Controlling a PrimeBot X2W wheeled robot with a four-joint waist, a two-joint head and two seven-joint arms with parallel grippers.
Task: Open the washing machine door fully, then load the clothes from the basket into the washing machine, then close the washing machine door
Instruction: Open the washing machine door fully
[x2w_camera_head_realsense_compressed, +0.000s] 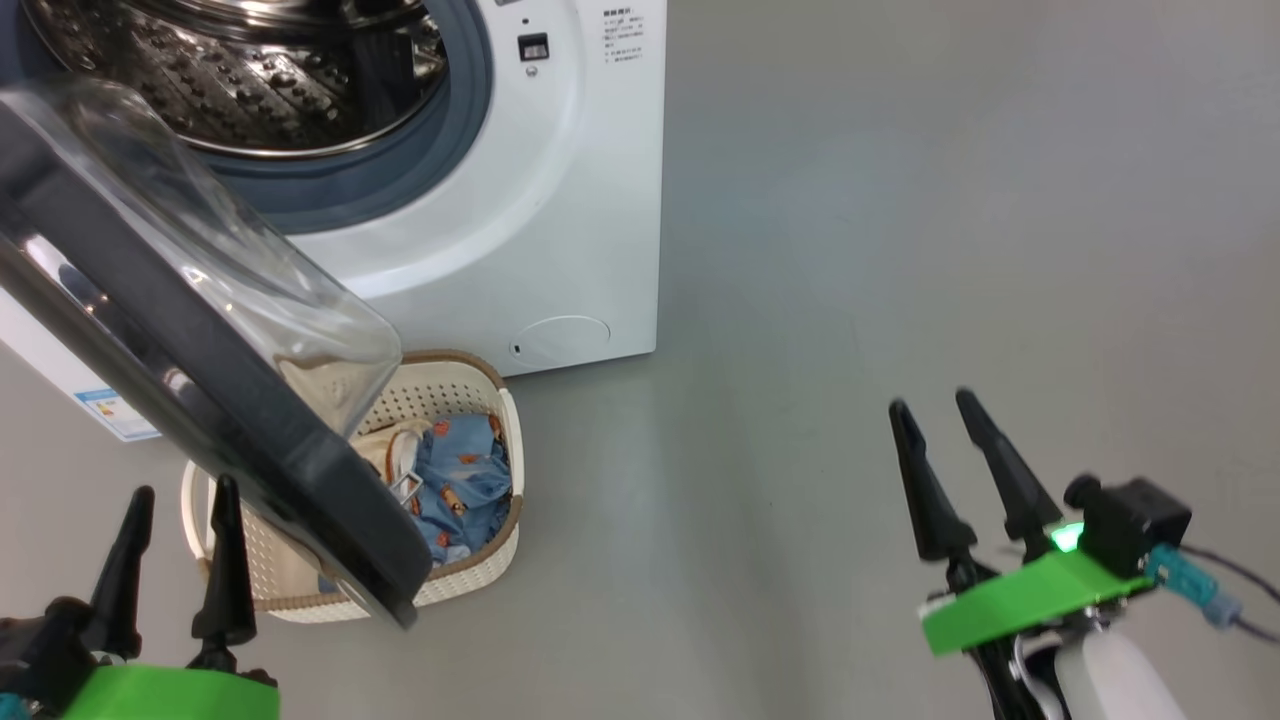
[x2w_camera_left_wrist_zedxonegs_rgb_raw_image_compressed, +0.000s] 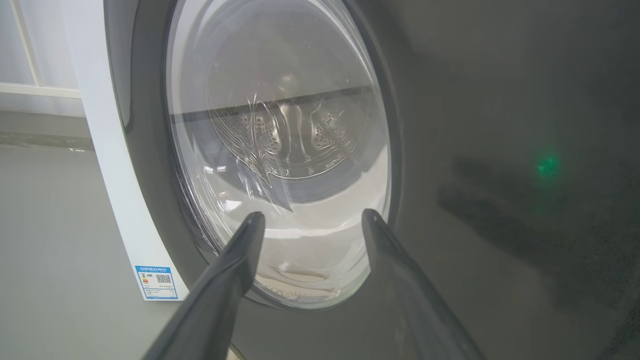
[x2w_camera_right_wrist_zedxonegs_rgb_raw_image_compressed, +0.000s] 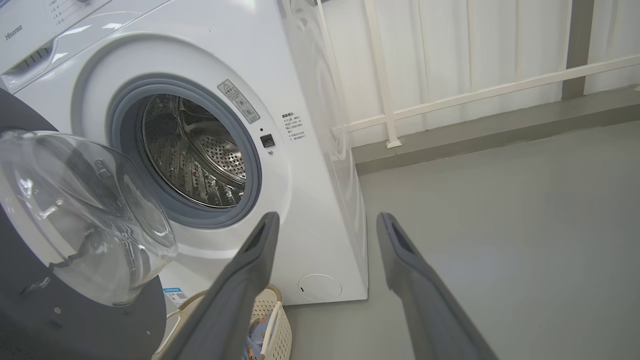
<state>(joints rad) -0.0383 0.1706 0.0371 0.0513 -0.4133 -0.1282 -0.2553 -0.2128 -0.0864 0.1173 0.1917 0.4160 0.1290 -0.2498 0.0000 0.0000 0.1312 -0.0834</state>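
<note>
Head view: the washing machine door (x2w_camera_head_realsense_compressed: 250, 440) is seen swung out from the washing machine (x2w_camera_head_realsense_compressed: 560, 200) on the left. Its free edge hangs over the near-left half of the basket (x2w_camera_head_realsense_compressed: 450, 390), which stands on the floor (x2w_camera_head_realsense_compressed: 900, 250) just in front of the machine. The clothes (x2w_camera_head_realsense_compressed: 465, 480) lie inside the basket, towards its right side. The left pincer (x2w_camera_head_realsense_compressed: 183, 487) is spread wide and empty, just beside the door's outer face; whether it touches cannot be told. The right pincer (x2w_camera_head_realsense_compressed: 931, 400) is likewise spread wide and empty, well apart to the right.

The door is judged not fully open, so a reach into the basket may be blocked by it, or the door may be knocked. Its black rim (x2w_camera_head_realsense_compressed: 330, 520) is glossy and hard, so a push may slip off it. The bulging glass bowl (x2w_camera_left_wrist_zedxonegs_rgb_raw_image_compressed: 280, 150) is smooth and rounded, and little purchase is offered there. The basket is light perforated plastic and may be shoved across the smooth grey floor. The clothes are soft, crumpled printed fabric, so only part may be caught. Trailing cloth may be snagged on the grey rubber ring (x2w_camera_head_realsense_compressed: 440, 150) in front of the dimpled steel drum (x2w_camera_head_realsense_compressed: 260, 80).
</note>
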